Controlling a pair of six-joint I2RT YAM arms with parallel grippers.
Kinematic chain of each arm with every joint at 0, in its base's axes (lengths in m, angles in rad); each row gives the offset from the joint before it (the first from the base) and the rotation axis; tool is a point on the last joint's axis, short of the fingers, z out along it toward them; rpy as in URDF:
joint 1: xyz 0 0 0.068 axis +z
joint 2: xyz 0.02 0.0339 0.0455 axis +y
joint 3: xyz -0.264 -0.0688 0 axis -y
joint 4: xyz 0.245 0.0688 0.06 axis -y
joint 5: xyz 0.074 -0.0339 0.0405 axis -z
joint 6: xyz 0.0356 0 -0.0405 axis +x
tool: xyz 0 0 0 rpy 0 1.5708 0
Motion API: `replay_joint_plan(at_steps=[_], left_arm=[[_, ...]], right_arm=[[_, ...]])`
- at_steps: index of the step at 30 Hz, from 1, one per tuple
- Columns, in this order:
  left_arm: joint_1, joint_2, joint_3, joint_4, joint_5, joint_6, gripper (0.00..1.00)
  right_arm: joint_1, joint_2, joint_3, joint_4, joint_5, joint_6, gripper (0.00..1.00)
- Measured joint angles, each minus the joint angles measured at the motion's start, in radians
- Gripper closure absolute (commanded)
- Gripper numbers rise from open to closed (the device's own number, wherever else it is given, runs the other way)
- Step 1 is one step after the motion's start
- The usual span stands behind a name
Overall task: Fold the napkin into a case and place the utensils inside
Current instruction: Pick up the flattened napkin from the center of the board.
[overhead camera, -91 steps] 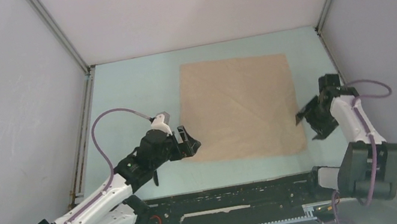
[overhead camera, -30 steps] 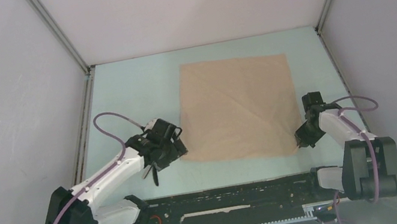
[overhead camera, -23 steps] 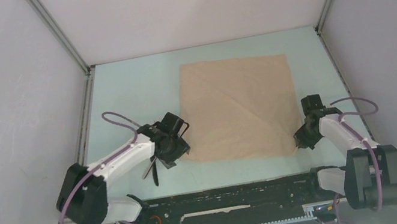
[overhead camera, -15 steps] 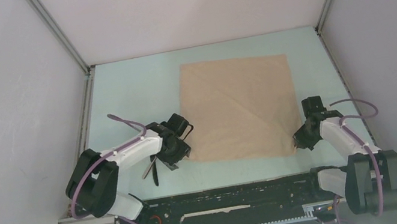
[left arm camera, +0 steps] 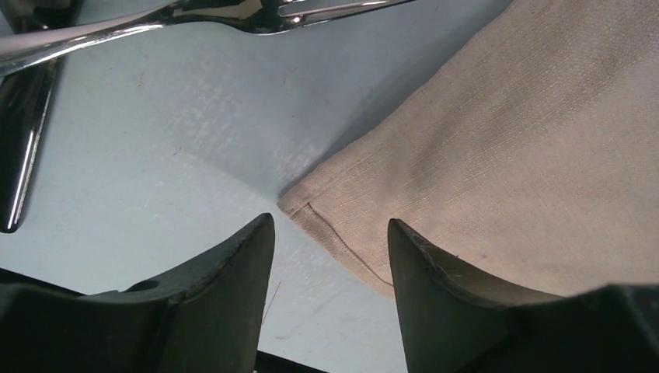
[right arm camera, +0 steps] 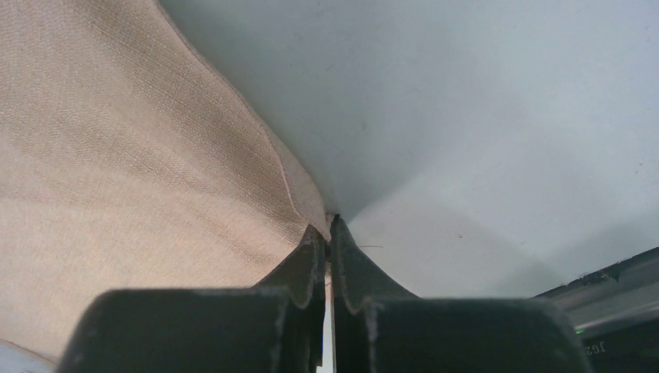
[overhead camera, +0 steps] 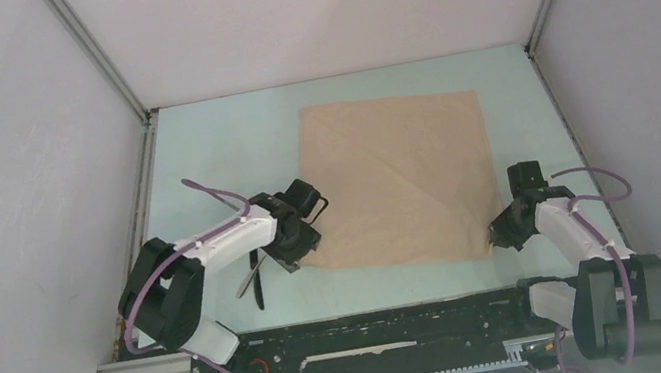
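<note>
The left gripper has its jaws apart. One of its dark fingers stands on the bare table. The other is over the cloth, and the near left corner of the napkin lies in the gap between them. In the left wrist view no finger seems to press on the hem of this corner.

The right gripper has its jaws together, clamped on the near right corner of the napkin. Next to this grip the edge of the cloth throws a shadow on the table.

In the top view the napkin lies spread open and flat on the pale blue-green table, in the right half. The left gripper and the right gripper are at its two near corners.

The utensils lie just left of the left gripper, apart from the cloth. The silver fork has its tines pointing toward the napkin. Its handle crosses over the black knife, but I cannot tell if they touch.
</note>
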Motion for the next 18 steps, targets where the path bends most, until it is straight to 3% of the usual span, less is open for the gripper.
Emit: replay_joint_plan(at_steps=[13, 18], left_arm=[[0.003, 0.069, -0.002, 0.017, 0.0, -0.001, 0.44], [0.007, 0.075, -0.001, 0.029, 0.003, 0.0, 0.6]], right_arm=[[-0.006, -0.011, -0.006, 0.003, -0.006, -0.003, 1.0], [-0.006, -0.019, -0.011, 0.005, -0.006, -0.003, 1.0]])
